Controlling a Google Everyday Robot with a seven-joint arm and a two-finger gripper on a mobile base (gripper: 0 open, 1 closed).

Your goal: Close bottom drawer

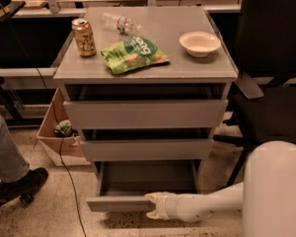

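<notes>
— Where does the single camera look from?
— From above and in front of the bench (197,68), tilted downward, near enough that its drawer fronts fill the middle.
— And the arm?
— It enters from the lower right; the gripper (150,205) sits at the bottom drawer (118,204) front, near the lower edge.

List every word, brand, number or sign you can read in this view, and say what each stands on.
No text can be read with certainty.
Green bag: large white lettering, too blurred to read.
Can: printed label, too blurred to read.
Bottle: label too small to read.
Bowl: no text.
Bottom drawer: plain front panel, no text.
Gripper, at the middle of that front panel: no marking visible.
</notes>
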